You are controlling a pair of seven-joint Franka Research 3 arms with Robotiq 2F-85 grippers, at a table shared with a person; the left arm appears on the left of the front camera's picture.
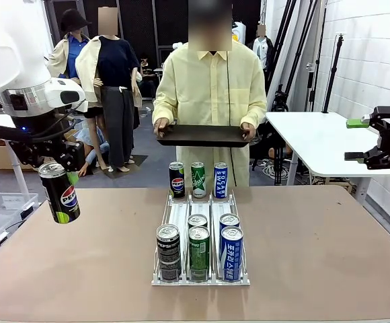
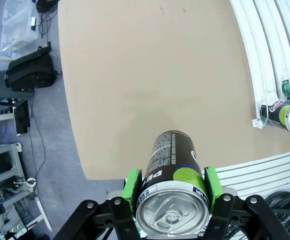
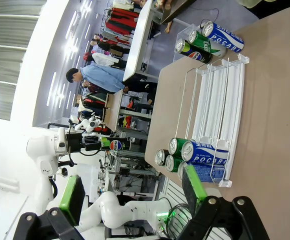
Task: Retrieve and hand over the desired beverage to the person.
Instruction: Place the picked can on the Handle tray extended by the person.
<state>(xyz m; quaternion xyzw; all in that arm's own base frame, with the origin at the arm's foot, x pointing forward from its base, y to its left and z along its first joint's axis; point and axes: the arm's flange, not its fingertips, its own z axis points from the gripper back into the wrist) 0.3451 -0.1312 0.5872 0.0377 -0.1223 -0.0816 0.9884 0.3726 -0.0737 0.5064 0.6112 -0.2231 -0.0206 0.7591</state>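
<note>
Front view shows us the left hand (image 1: 58, 171) clenched on a black Pepsi can (image 1: 62, 198), raised beside the bench (image 1: 329, 256); the right hand (image 1: 358, 140) hangs open; the person (image 1: 210, 87) holds a tray (image 1: 202, 136).

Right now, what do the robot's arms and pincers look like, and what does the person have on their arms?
The left arm is glossy white with rounded shells, a black marking on its side and black cables near the wrist. The left pincer and right pincer are black and two-fingered, with green pads. The person's sleeves are long, loose and pale yellow.
</note>
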